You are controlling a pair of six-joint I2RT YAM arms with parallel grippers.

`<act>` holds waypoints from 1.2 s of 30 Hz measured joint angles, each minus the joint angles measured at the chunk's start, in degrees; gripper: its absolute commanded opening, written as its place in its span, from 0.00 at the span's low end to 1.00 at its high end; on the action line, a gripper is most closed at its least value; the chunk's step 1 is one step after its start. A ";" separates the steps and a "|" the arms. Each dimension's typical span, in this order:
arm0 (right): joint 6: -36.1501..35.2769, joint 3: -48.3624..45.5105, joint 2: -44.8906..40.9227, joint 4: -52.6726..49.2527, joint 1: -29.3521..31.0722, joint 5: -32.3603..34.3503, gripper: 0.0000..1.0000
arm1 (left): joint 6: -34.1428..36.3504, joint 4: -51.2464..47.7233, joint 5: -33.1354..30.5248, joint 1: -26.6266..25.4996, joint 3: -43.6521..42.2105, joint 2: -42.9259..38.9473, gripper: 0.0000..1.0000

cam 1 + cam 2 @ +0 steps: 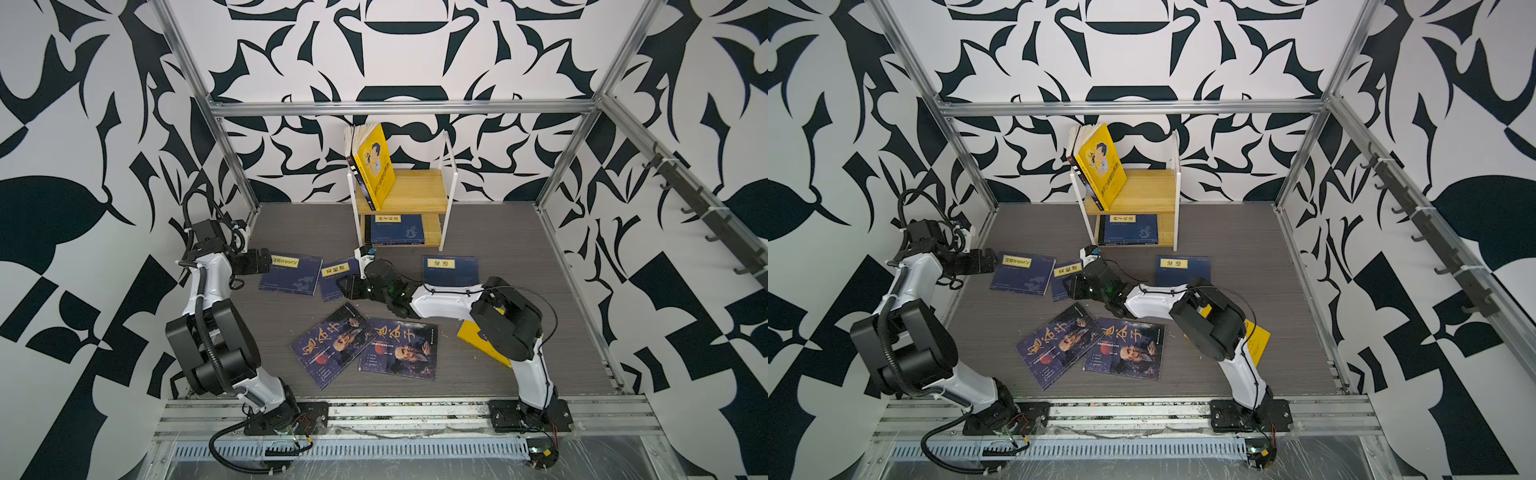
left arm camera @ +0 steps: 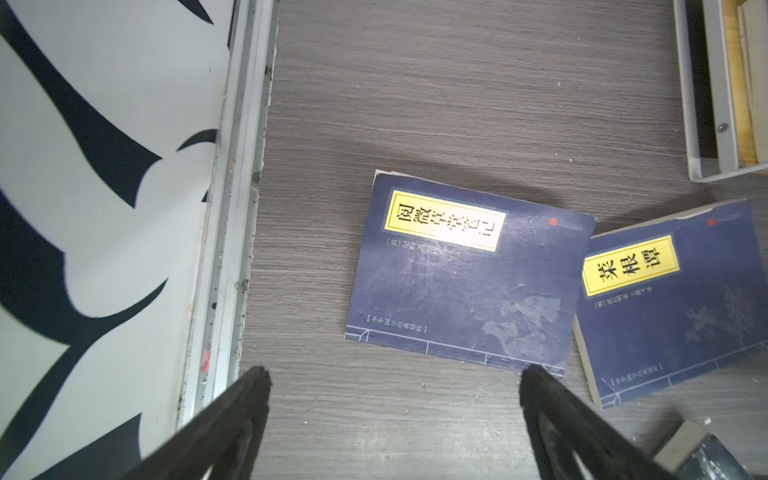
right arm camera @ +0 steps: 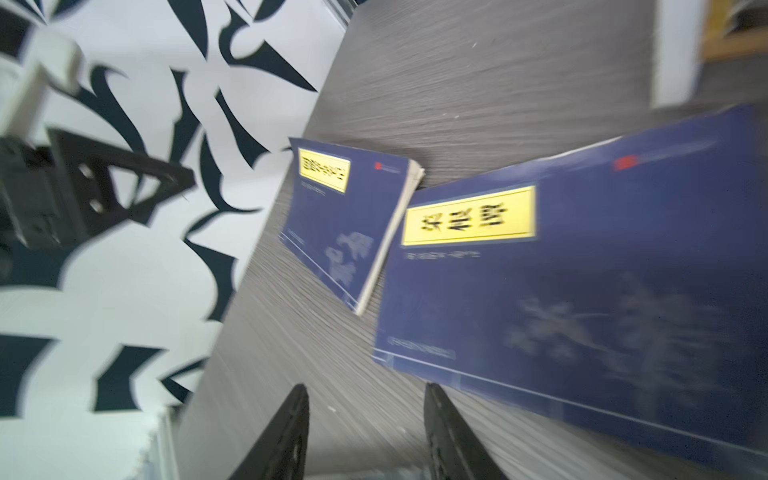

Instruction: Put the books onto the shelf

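Books lie scattered over the grey wood-grain table (image 1: 498,249), and some already sit on the shelf (image 1: 419,191), a small rack with light wooden boards and a thin white frame, at upper centre in both top views. On its upper board a yellow cartoon book (image 1: 374,162) stands tilted against the rack's left side, pages fanned at the top, with a darker volume (image 1: 352,164) behind it. A labelled navy book (image 1: 395,228) lies flat on the lower board.

Three more navy paperbacks with yellow title labels lie flat below the rack: the left navy book (image 1: 291,274), the middle navy book (image 1: 334,276) just beside it, and the right navy book (image 1: 451,270), partly covered by the right arm. At lower centre two dark blue portrait books (image 1: 328,345) with golden-orange calligraphy lie side by side, corners meeting. A second yellow book (image 1: 478,338) shows at lower right, mostly hidden under the right arm.

The left gripper (image 2: 395,376) has its fingers spread wide and empty over bare table beside the left navy book's corner. The right gripper (image 3: 365,390) has its fingers partly apart with nothing between them, near the middle navy book's edge; that wrist view is blurred.
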 measured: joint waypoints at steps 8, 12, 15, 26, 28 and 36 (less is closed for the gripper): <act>16.59 8.26 12.52 10.05 0.35 -1.01 0.48 | 0.81 -4.04 5.92 3.82 15.04 16.44 0.83; 19.23 12.02 15.76 8.44 0.35 -0.90 0.48 | 0.87 -5.16 6.71 4.39 19.08 22.18 0.83; 19.82 16.09 17.53 5.79 0.17 -0.85 0.48 | 1.05 -5.79 7.65 4.26 21.97 26.03 0.83; 22.60 21.14 20.81 0.59 -0.81 -0.50 0.48 | 2.14 -8.39 8.22 0.59 28.61 35.80 0.77; 22.93 20.85 20.85 0.31 -1.03 -0.48 0.47 | 2.58 -8.90 8.28 -0.46 29.44 36.46 0.75; 24.33 19.93 20.90 2.01 -1.75 -0.55 0.47 | 5.81 -15.82 8.66 -3.89 32.59 38.45 0.58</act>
